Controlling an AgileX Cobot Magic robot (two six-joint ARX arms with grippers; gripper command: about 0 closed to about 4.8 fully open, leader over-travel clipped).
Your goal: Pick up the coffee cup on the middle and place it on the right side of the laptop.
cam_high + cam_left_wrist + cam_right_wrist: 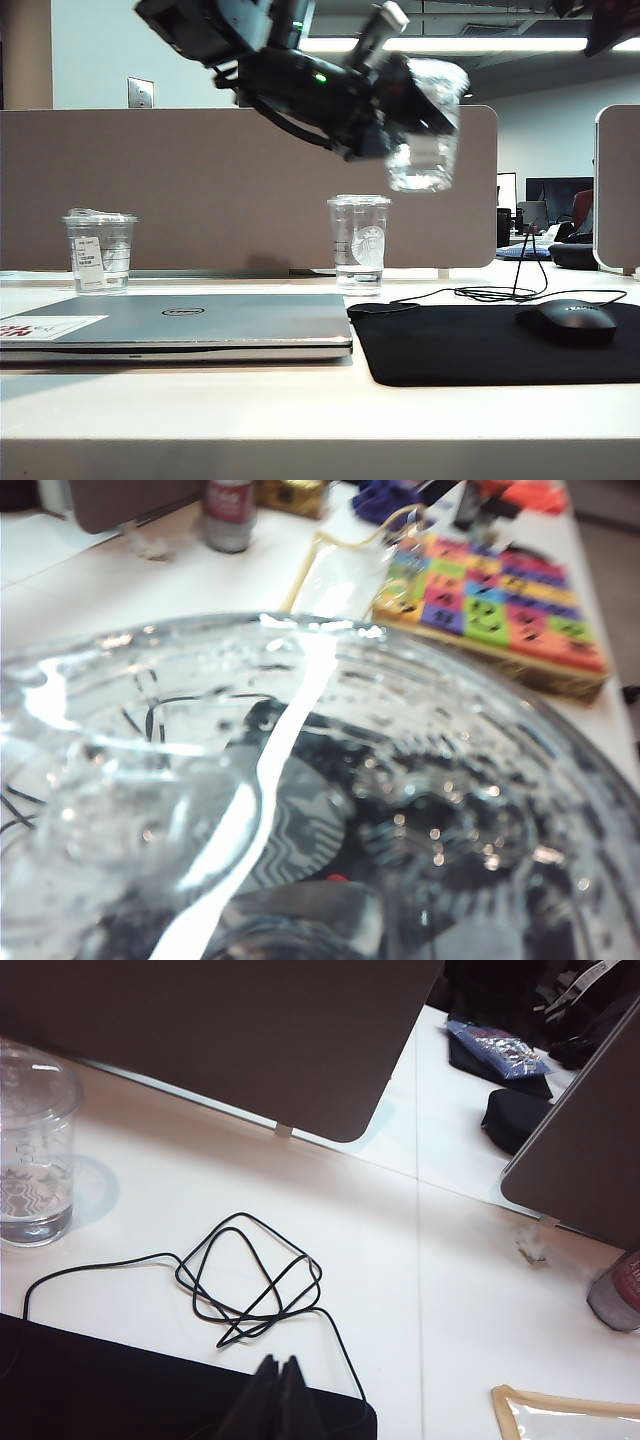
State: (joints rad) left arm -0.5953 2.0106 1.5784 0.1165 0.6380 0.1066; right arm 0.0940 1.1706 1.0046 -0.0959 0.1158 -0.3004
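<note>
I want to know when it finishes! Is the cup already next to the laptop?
Not yet. Done: the left pincer has lifted the tall clear plastic coffee cup high above the table. In hand: it hangs over the black mouse mat, right of the thin silver-grey laptop. Left: setting it down and letting go. The right pincer is shut and empty.

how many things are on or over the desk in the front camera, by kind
clear plastic cups: 3 (coffee cup carried in the air by the left claw, short cup at far left, taller cup behind the laptop)
laptop: 1
mouse: 1
mouse pad: 1
total: 6
</note>
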